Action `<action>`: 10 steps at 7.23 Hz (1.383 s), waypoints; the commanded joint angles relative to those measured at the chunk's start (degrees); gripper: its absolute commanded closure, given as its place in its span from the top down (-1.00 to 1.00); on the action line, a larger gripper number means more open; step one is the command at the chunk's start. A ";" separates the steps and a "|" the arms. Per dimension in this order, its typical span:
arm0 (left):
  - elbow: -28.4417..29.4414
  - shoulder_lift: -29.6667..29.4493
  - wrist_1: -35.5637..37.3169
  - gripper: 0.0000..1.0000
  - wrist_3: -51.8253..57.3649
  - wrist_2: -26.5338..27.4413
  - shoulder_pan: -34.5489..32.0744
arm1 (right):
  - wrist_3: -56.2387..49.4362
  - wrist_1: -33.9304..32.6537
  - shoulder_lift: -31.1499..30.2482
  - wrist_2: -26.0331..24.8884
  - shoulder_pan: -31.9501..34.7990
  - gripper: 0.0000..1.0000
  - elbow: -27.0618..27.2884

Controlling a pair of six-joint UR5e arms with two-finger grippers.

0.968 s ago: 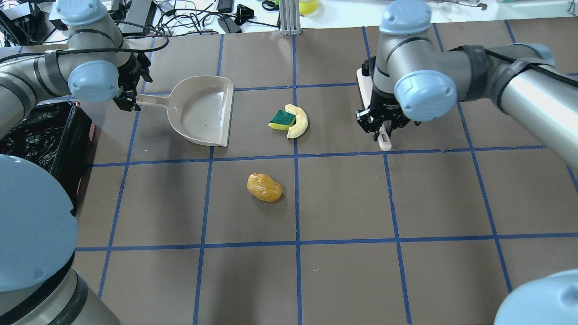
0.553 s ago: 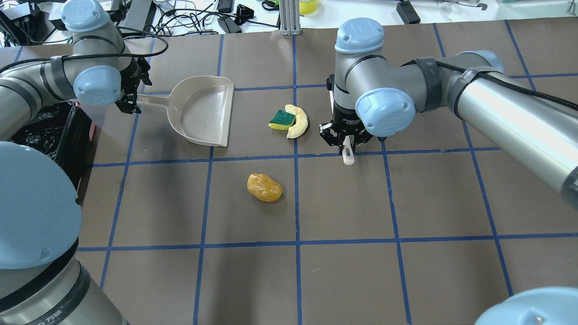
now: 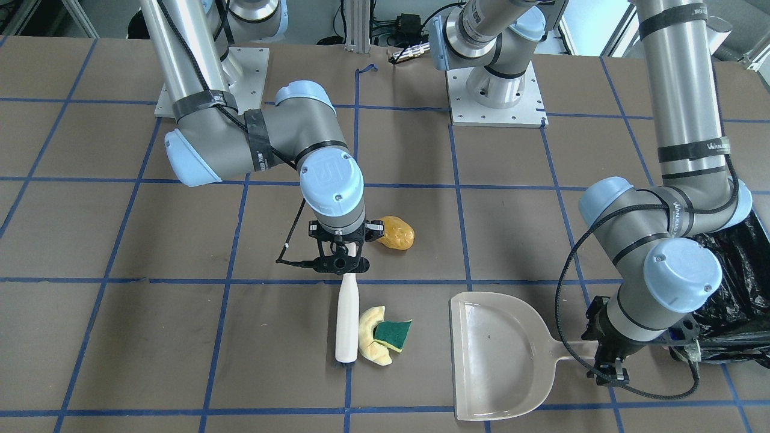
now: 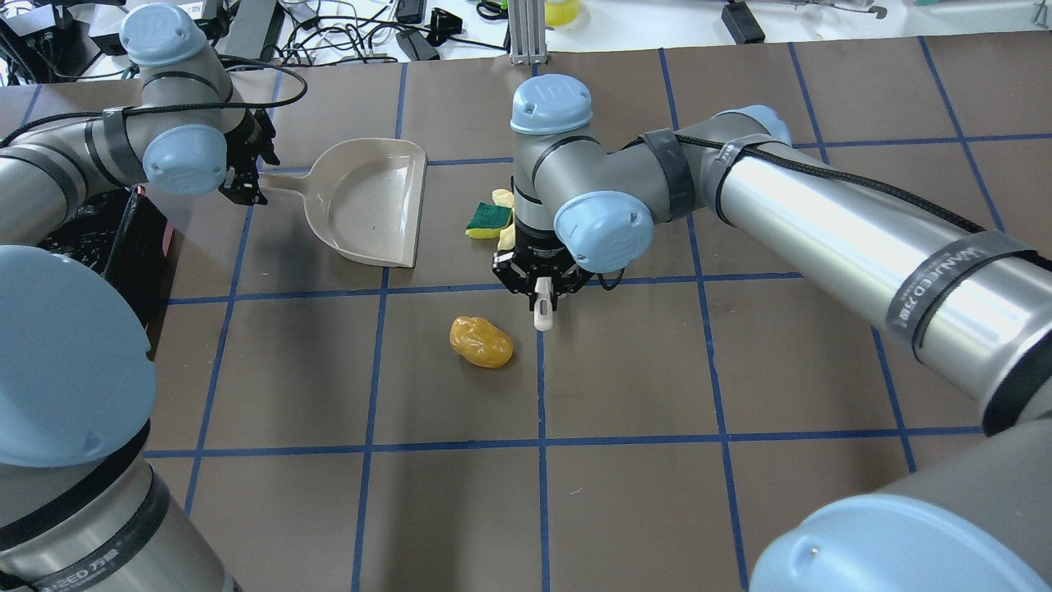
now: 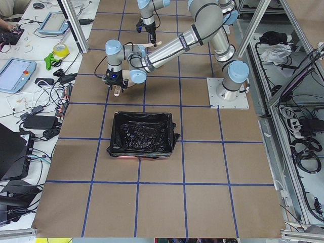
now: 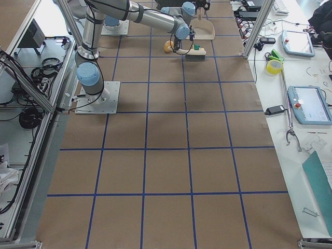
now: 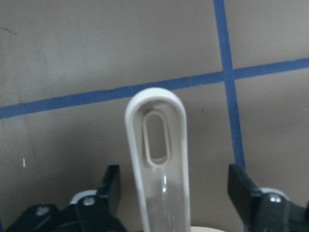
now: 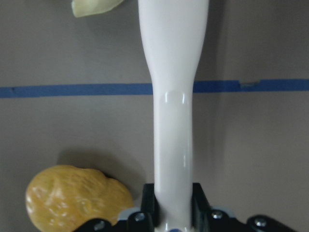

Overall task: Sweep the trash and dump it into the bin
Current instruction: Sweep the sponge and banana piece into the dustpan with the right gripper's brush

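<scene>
My right gripper (image 3: 340, 260) is shut on the handle of a white brush (image 3: 347, 319); in the overhead view only the handle end (image 4: 542, 316) shows. The brush head lies against the pale yellow crescent slice (image 3: 368, 337), which holds the green-and-yellow sponge piece (image 3: 394, 334). The orange-brown lump (image 4: 481, 341) lies apart, beside the gripper (image 4: 538, 281). The beige dustpan (image 4: 370, 201) lies flat to their left. My left gripper (image 4: 244, 185) straddles the dustpan handle (image 7: 157, 154), and its fingers (image 7: 112, 186) stand open, clear of it. The black-lined bin (image 5: 142, 132) sits beyond the left arm.
The table is covered in brown mat with a blue tape grid. Cables and gear lie along the far edge (image 4: 345, 33). The bin's corner (image 4: 123, 247) shows at the left edge. The arm bases (image 3: 496, 96) stand behind the work area.
My right arm has swept left with the brush, pushing the crescent and sponge toward the dustpan. The left gripper shifted slightly at the handle. Dustpan and lump stayed put.
</scene>
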 commanded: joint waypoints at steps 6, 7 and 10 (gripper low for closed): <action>-0.49 0.35 0.09 -1.00 -0.50 3.01 -0.44 | 8.28 -1.67 11.04 12.44 6.87 -0.88 -17.13; -0.58 0.35 0.09 -1.00 -0.59 3.01 -0.53 | 9.33 -2.12 12.01 12.63 7.40 -0.88 -18.96; -0.58 0.78 0.09 -1.00 -0.24 2.75 -0.53 | 8.12 -1.77 11.68 13.09 7.15 -0.87 -21.71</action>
